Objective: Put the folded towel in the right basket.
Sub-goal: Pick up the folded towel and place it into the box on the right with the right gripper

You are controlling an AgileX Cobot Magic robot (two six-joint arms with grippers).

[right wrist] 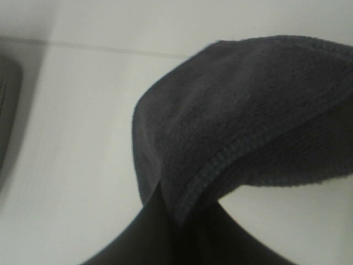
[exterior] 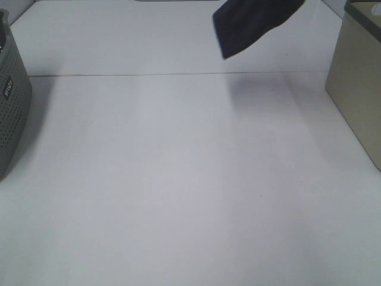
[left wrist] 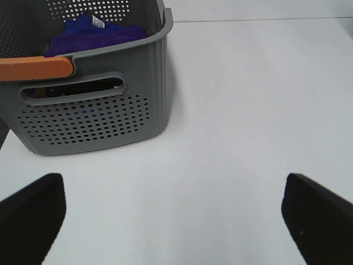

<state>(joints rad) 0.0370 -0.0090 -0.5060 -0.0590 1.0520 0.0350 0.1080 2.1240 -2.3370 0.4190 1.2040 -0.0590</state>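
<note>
The folded towel [exterior: 250,24] is dark navy and hangs in the air above the far right of the white table, left of the beige right basket [exterior: 357,83]. It casts a shadow on the table below. In the right wrist view the towel [right wrist: 248,121] fills most of the frame and my right gripper [right wrist: 182,221] is shut on its lower fold. The right gripper itself is out of the exterior high view. My left gripper [left wrist: 176,215] is open and empty, high over the table near the grey basket, with both dark fingertips [left wrist: 33,215] showing.
A grey perforated basket [left wrist: 94,116] with an orange handle [left wrist: 33,69] holds purple cloth [left wrist: 94,30]; it stands at the table's left edge [exterior: 9,101]. A seam line [exterior: 149,74] runs across the white table.
</note>
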